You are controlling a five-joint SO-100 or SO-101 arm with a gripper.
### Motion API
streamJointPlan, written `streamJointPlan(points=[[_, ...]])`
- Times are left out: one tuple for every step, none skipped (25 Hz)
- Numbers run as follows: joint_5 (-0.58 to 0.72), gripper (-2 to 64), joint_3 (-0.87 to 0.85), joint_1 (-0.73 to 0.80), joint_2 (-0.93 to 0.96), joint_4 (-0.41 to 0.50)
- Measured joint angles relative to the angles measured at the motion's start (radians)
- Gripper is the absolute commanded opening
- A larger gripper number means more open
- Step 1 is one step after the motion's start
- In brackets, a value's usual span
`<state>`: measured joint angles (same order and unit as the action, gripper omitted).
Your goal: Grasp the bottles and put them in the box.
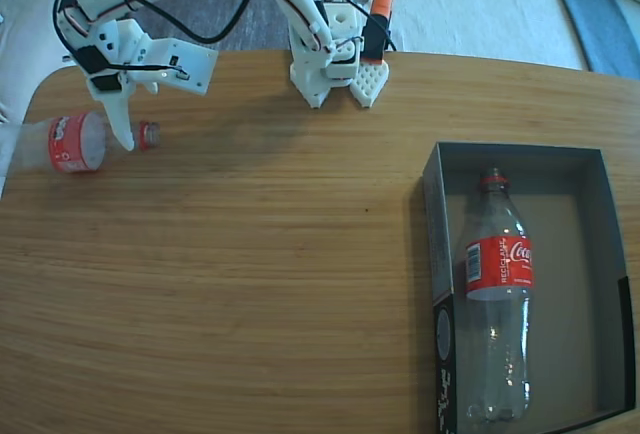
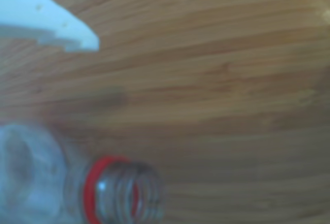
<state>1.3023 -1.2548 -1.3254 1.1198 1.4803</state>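
One Coca-Cola bottle (image 1: 497, 294) lies lengthwise inside the dark grey box (image 1: 431, 216) at the right of the fixed view, neck toward the far wall. The second bottle (image 1: 80, 142) lies on its side near the table's left edge, its open neck (image 1: 149, 135) pointing right. My gripper (image 1: 122, 134) hangs over that bottle's shoulder, with a white finger (image 1: 120, 119) crossing in front of it. In the wrist view one white finger (image 2: 56, 25) shows at the upper left, and the bottle neck with its red ring (image 2: 121, 193) sits at the bottom, apart from it. The gripper looks open, holding nothing.
The arm's white base (image 1: 335, 64) stands at the table's far edge, with an orange part (image 1: 381, 1) behind it. The wooden table (image 1: 260, 284) curves away at the far left corner, close to the lying bottle. Black cables loop above the arm.
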Motion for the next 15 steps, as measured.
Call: streamJointPlan(points=[[0.0, 47.7, 0.0, -0.002, -0.002, 0.0], [0.0, 47.7, 0.0, -0.002, -0.002, 0.0], [0.0, 47.7, 0.0, 0.003, -0.002, 0.0], [0.0, 47.7, 0.0, 0.012, -0.002, 0.0], [0.0, 47.7, 0.0, 0.02, -0.002, 0.0], [0.011, 47.7, 0.0, 0.023, -0.002, -0.002], [0.02, 47.7, 0.0, 0.023, -0.002, -0.011], [0.031, 47.7, 0.0, 0.017, -0.002, -0.023], [0.031, 47.7, 0.0, 0.017, -0.002, -0.032], [0.031, 47.7, 0.002, 0.026, -0.002, -0.035], [0.031, 47.7, 0.002, 0.038, -0.002, -0.035], [0.031, 47.7, 0.002, 0.044, -0.002, -0.035], [0.031, 47.7, 0.002, 0.046, -0.002, -0.035], [0.031, 47.7, 0.002, 0.043, -0.002, -0.035], [0.031, 47.7, 0.002, 0.046, -0.002, -0.035]])
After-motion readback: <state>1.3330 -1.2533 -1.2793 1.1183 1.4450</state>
